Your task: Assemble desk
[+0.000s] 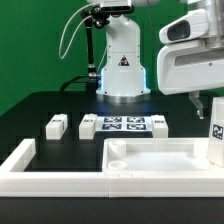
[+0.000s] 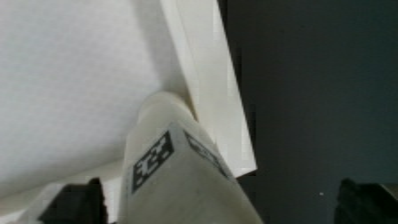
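The white tray-like desk top lies at the front of the exterior view. It fills much of the wrist view, where its raised rim shows as a pale band. A tagged leg block stands upright at the top's corner on the exterior view's right. My gripper hangs straight over it. In the wrist view the leg sits between my fingertips, and the jaws stand wide with a dark gap on one side of the leg. My gripper is open. Three more leg blocks lie on the table.
The marker board lies flat in front of the robot base. A long white bar with an arm running back at its left end lies at the front on the exterior view's left, beside the desk top. The table is black, with a green backdrop.
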`<move>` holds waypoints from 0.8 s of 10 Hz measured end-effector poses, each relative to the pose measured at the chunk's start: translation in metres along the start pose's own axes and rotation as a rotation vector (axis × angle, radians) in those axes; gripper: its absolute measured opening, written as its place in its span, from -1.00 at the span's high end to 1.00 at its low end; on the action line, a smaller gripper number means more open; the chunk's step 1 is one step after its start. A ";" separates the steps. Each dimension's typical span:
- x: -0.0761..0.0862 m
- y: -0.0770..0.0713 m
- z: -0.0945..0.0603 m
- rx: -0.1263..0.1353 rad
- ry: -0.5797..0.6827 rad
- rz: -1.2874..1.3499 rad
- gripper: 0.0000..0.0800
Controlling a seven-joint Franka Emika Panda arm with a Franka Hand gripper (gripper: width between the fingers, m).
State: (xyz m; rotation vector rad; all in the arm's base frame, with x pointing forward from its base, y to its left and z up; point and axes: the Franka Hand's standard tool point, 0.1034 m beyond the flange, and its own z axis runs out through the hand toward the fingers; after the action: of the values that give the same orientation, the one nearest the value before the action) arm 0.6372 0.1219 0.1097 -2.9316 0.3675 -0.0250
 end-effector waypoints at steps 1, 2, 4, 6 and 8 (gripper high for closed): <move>0.000 0.001 0.000 0.000 0.000 -0.083 -0.62; 0.000 0.001 0.000 0.000 0.000 -0.130 -0.62; 0.004 0.003 -0.004 -0.044 0.000 -0.461 -0.62; 0.003 0.004 0.000 -0.068 -0.006 -0.601 -0.62; 0.003 0.004 0.000 -0.066 -0.006 -0.573 -0.30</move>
State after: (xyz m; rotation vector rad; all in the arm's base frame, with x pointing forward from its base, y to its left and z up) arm 0.6394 0.1172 0.1091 -2.9909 -0.4864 -0.0839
